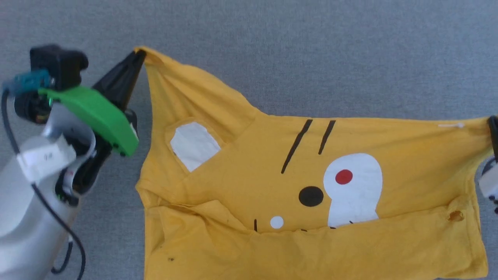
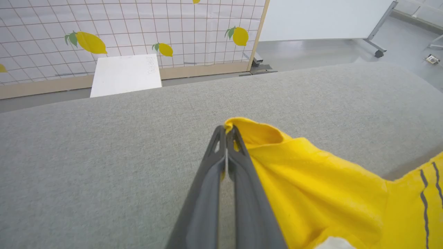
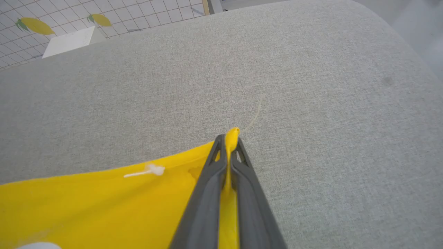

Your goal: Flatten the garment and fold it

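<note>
The garment (image 1: 249,163), a bright yellow T-shirt with white patches, black stripes, a black dot and a red dot, is spread wide, its far edge held up off the grey padded surface (image 1: 311,50). Its lower part is folded up over the print. My left gripper (image 1: 138,56) is shut on the shirt's far left corner, which is pulled up into a point. In the left wrist view the fingertips (image 2: 226,131) pinch that yellow corner (image 2: 252,133). My right gripper (image 1: 493,121), at the right edge, is shut on the shirt's far right corner; the right wrist view shows cloth (image 3: 231,135) squeezed between its fingers.
The grey surface (image 2: 104,166) stretches beyond the shirt on the far side and both flanks. Past its far edge stand a lemon-patterned grid panel (image 2: 138,24), a white box (image 2: 126,74) and a white board on wheels (image 2: 322,17). A loose thread (image 3: 254,116) lies on the surface.
</note>
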